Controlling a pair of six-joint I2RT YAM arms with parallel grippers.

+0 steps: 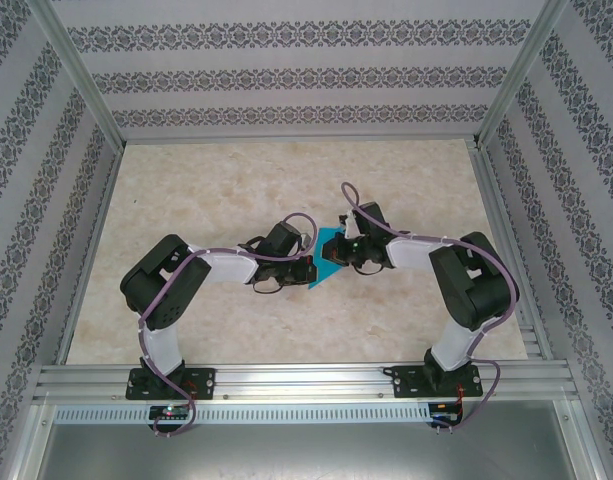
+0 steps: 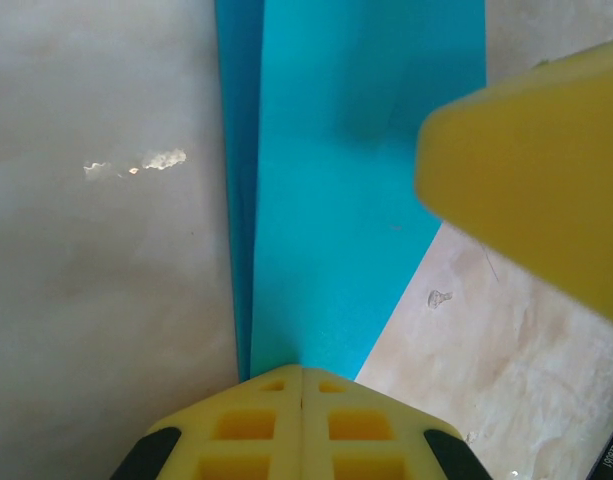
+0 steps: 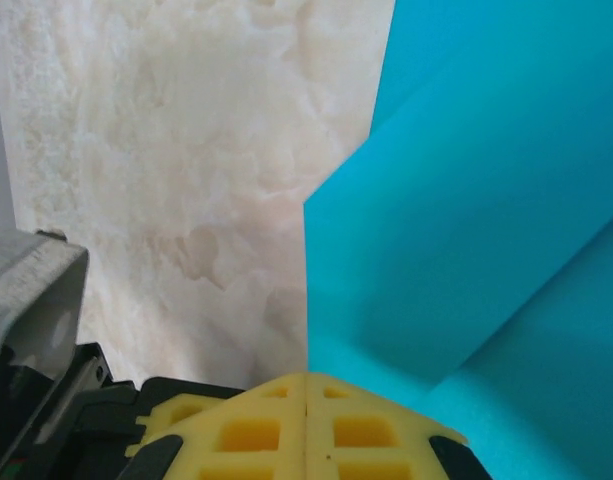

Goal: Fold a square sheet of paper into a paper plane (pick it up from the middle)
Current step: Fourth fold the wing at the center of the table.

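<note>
Item: the square sheet of paper (image 1: 331, 258), cyan-blue and unmarked, lies on the marbled table (image 1: 236, 190) beyond the aluminium rail (image 1: 306, 378), roughly opposite the rail's midpoint.

Condition: it is not a flat square. The wrist views show overlapping layers and one long straight crease. From above, its outline narrows to a corner on the side toward the rail.

Left gripper (image 2: 303, 385): it is beyond the rail, just left of its midpoint. The yellow fingers are pressed together with no gap at the seam, and the tips meet the narrow end of the paper beside the crease. Whether a layer is caught between them cannot be told.

Right gripper (image 3: 306, 390): it is beyond the rail, just right of its midpoint. The fingers are likewise pressed together, with the tips against the edge of an upper paper layer. A pinch on the paper cannot be confirmed
</note>
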